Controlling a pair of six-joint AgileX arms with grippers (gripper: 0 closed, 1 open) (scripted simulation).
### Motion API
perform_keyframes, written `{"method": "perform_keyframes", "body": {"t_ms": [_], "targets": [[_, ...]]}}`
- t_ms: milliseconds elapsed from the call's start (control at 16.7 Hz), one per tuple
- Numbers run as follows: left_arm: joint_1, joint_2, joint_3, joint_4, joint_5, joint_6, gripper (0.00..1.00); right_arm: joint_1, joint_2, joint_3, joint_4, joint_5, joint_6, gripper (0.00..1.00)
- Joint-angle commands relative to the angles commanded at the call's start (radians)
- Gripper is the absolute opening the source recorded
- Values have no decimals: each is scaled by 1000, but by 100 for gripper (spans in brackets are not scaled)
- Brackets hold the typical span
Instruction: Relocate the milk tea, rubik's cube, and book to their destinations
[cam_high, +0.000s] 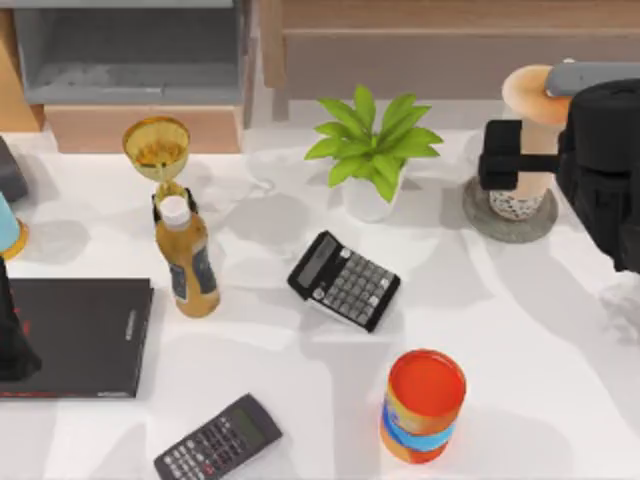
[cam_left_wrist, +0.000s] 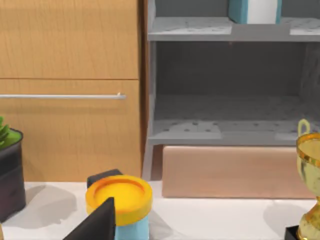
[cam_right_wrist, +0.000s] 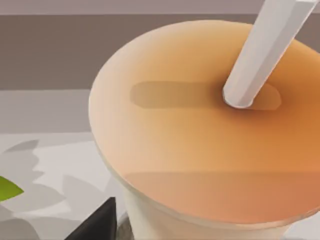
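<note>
The milk tea (cam_high: 535, 150) stands upright on a round grey coaster (cam_high: 475, 212) at the table's right back, its white straw (cam_high: 590, 78) pointing right. My right gripper (cam_high: 532, 165) reaches in from the right at mid-height of the cup, open, with one black finger (cam_high: 500, 165) close against the cup's left side. From the right wrist I see the orange-tan lid (cam_right_wrist: 200, 135) and straw (cam_right_wrist: 265, 50) up close. The light-blue book (cam_left_wrist: 252, 10) stands on the upper shelf. The rubik's cube is out of view. My left gripper, seen by one finger (cam_left_wrist: 95, 225), is parked open at the far left.
A potted plant (cam_high: 370, 150) stands left of the milk tea. A calculator (cam_high: 343, 280), a second calculator (cam_high: 217, 440), an orange-and-blue can (cam_high: 423, 405), an amber bottle (cam_high: 185, 260), a gold trophy (cam_high: 157, 150) and a thin black book (cam_high: 70, 335) lie about. The grey shelf (cam_high: 130, 50) is at the back left.
</note>
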Motion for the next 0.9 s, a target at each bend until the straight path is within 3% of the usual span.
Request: {"method": "perform_keyframes", "body": {"t_ms": [600,900], "targets": [[0,0,0,0,0,0,100,12,-92,22,-112,8,8,100],[0,0,0,0,0,0,100,16,-169,61,-269,-92,-31,100]]}}
